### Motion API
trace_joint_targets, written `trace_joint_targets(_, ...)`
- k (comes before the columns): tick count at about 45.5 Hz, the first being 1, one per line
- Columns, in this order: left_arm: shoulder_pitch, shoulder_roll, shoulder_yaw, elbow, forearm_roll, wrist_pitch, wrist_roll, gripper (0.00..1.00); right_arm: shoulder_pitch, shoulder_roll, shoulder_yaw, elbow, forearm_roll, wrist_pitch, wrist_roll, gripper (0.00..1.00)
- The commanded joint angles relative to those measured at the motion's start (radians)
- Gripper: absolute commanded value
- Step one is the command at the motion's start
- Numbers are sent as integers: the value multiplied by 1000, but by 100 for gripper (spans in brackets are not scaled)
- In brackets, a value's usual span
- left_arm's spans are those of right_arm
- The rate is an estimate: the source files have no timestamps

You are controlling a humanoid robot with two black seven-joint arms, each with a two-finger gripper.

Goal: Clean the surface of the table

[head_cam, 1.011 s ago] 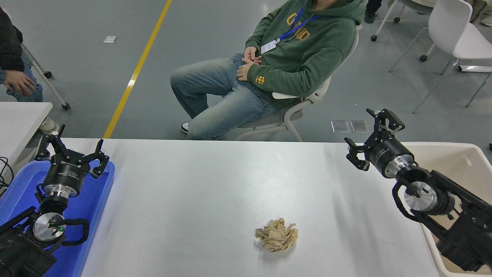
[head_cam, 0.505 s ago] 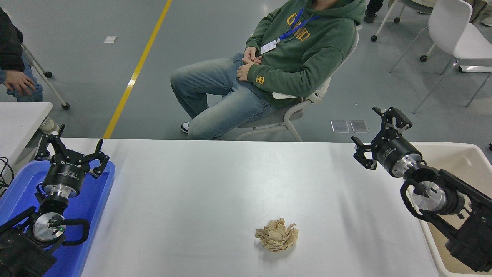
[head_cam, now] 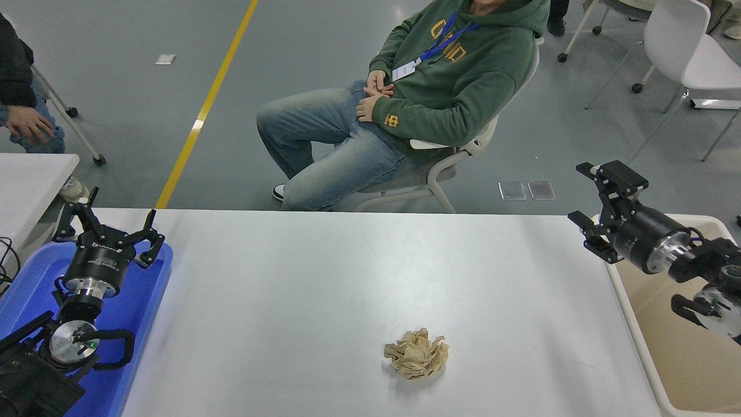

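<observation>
Crosswise, the table surface [head_cam: 324,272] runs left-right; right hand [head_cam: 599,211] spread, empty.

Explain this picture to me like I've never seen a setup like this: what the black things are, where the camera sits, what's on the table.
The camera sits high on a robot, looking down over a white table. The black things are its two arms. The left gripper hangs open above a blue tray. The right gripper is open too, above the far-left corner of a beige bin. Neither holds anything. A crumpled brown paper ball lies on the table. A person in a green hoodie sits beyond it.
</observation>
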Motion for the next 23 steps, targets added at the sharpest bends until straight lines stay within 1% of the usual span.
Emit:
trace_joint_targets(1,0,0,0,0,0,0,0,100,20,-106,-96,97,-177,17,0,100)
trace_joint_targets(8,0,0,0,0,0,0,0,100,23,-143,-128,148,-341,57,0,100)
trace_joint_targets(10,0,0,0,0,0,0,0,100,23,-149,-150,169,-462,68,0,100)
trace_joint_targets(12,0,0,0,0,0,0,0,100,24,-151,-162,181,-505,69,0,100)
trace_joint_targets(19,0,0,0,0,0,0,0,100,63,-145,-233,218,-611,72,-2,100)
trace_joint_targets(23,0,0,0,0,0,0,0,100,109,-137,-297,230,-622,74,0,100)
